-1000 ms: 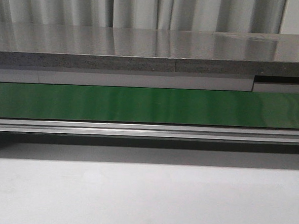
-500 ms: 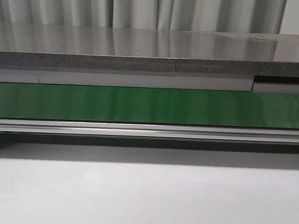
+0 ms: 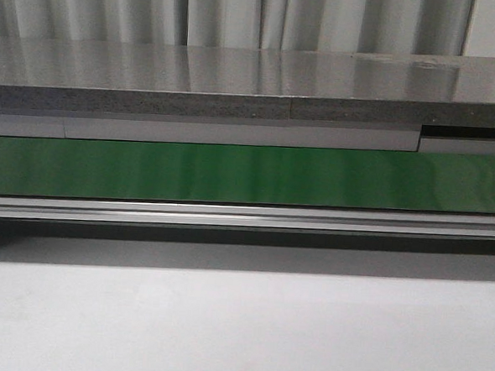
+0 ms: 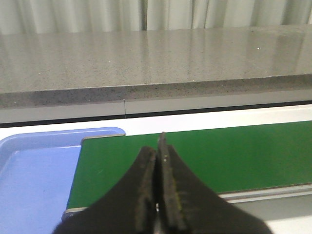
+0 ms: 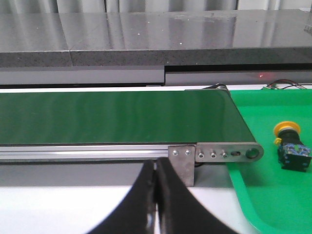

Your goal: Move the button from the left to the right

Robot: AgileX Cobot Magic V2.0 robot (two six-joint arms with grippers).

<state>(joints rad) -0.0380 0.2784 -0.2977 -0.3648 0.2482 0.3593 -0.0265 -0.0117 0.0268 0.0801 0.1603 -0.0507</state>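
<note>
Nothing differs from the earlier front view. The small dark button with yellow cap (image 5: 291, 146) lies on the green plastic tray (image 5: 253, 195), apart from the clenched black right gripper (image 5: 155, 195); the left gripper (image 4: 157, 190) is clenched too.

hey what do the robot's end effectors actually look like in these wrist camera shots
Both are matte black. The left end effector has two wedge-shaped fingers tapering to a point, with worn, yellowish-flecked inner pads. The right end effector has the same black tapering shape. No cables or markings show on either.
</note>
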